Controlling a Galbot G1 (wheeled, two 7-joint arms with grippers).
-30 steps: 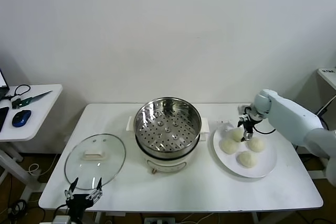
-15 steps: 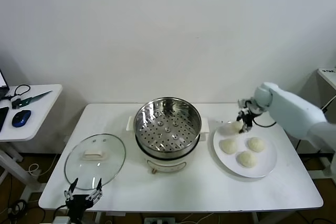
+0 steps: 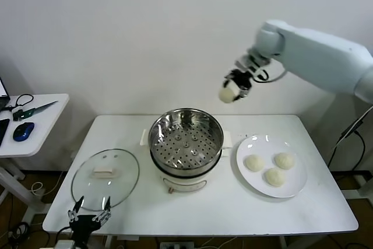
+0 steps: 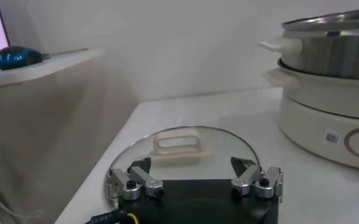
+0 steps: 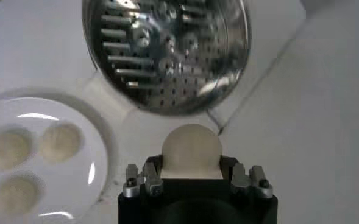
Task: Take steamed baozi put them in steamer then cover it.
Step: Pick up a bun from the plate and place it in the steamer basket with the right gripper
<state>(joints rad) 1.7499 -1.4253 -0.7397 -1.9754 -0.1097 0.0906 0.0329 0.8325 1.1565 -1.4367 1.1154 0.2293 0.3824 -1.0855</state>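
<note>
My right gripper (image 3: 231,90) is shut on one cream-white baozi (image 3: 227,94) and holds it high in the air, above and a little right of the steamer (image 3: 186,144). In the right wrist view the baozi (image 5: 190,151) sits between the jaws, with the steamer's perforated tray (image 5: 167,52) below. Three baozi (image 3: 269,168) lie on the white plate (image 3: 297,186) at the right. The glass cover (image 3: 105,177) with its cream handle lies flat on the table at the left. My left gripper (image 3: 89,214) is open and empty at the table's front left edge, just before the cover (image 4: 182,149).
The white table (image 3: 221,208) carries the steamer in the middle. A side table (image 3: 35,122) at the far left holds a blue mouse (image 3: 23,131) and cables. A white wall stands behind.
My right gripper has lifted one baozi off the plate and carried it up and to the left, towards the steamer. Three baozi remain on the plate. The left arm has not moved.
</note>
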